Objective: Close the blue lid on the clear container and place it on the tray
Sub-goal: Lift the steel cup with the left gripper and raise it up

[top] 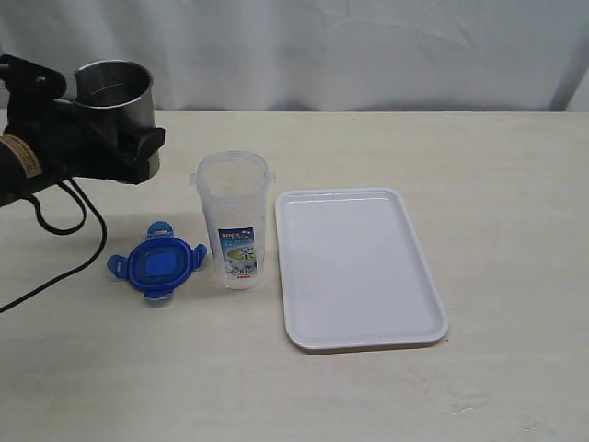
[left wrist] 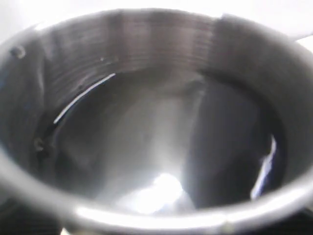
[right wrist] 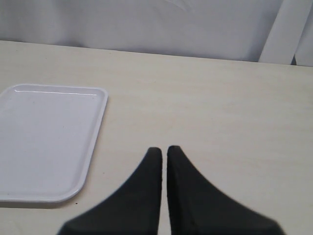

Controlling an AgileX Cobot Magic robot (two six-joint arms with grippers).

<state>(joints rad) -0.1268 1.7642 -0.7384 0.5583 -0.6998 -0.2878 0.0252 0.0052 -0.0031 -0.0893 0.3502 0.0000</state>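
The clear container (top: 235, 221) stands upright and uncovered on the table, its printed label facing the exterior view. The blue lid (top: 156, 265) lies flat just to its left with its flaps spread. The white tray (top: 359, 267) lies empty to the container's right; the right wrist view shows its near corner (right wrist: 44, 142). My left gripper (top: 138, 152) is at the back left, against a steel tumbler (top: 115, 87). Its fingers are hidden, because the tumbler's inside (left wrist: 146, 122) fills the left wrist view. My right gripper (right wrist: 164, 149) is shut on nothing, above bare table beside the tray.
The left arm's black cable (top: 64, 230) loops over the table to the left of the lid. A white curtain (top: 368, 46) closes off the table's far edge. Bare tabletop (top: 497, 184) lies to the right of the tray.
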